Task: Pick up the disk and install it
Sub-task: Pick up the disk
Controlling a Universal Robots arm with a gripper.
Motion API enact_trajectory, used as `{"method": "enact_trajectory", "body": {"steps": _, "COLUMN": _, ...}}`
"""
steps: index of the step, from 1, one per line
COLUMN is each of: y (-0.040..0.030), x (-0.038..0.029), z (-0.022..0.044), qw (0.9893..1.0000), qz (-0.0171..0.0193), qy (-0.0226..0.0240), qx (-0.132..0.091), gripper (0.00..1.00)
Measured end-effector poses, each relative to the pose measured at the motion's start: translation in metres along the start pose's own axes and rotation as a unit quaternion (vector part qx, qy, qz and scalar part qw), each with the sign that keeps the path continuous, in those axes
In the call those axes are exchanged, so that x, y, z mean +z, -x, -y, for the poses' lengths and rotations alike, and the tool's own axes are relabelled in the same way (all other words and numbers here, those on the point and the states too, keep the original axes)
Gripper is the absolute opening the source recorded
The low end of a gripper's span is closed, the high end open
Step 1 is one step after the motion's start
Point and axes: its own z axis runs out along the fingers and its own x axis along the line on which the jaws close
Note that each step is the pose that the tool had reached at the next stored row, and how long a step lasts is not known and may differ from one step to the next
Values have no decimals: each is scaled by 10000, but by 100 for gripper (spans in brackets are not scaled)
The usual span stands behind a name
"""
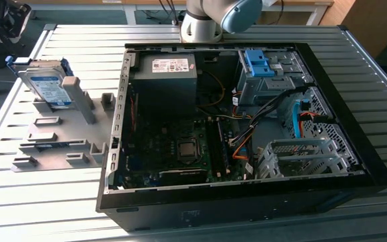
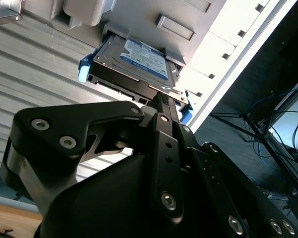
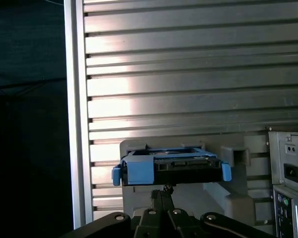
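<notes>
the flat silver hard disk [image 1: 48, 86], with a blue-and-white label too small to read and a blue plastic frame, stood tilted in a grey plastic holder [image 1: 54, 151] on the slatted metal table [image 1: 46, 201], at the exterior view's left of the open black computer case [image 1: 247, 212]. the black gripper [image 3: 162, 191] hung just beside the disk, pinched closed and empty.

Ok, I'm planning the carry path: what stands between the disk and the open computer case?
In the exterior view, a grey upright post and a smaller grey block of the fixture plate stand between the disk and the computer case.
</notes>
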Motion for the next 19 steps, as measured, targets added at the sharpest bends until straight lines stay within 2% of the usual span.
{"method": "enact_trajectory", "body": {"steps": 13, "y": 0, "x": 0, "z": 0, "qw": 10000, "qz": 0, "qy": -1, "qx": -32, "gripper": 11}}
{"method": "enact_trajectory", "body": {"steps": 19, "y": 0, "x": 0, "z": 0, "qw": 9997, "qz": -9, "qy": -6, "qx": -239, "gripper": 11}}
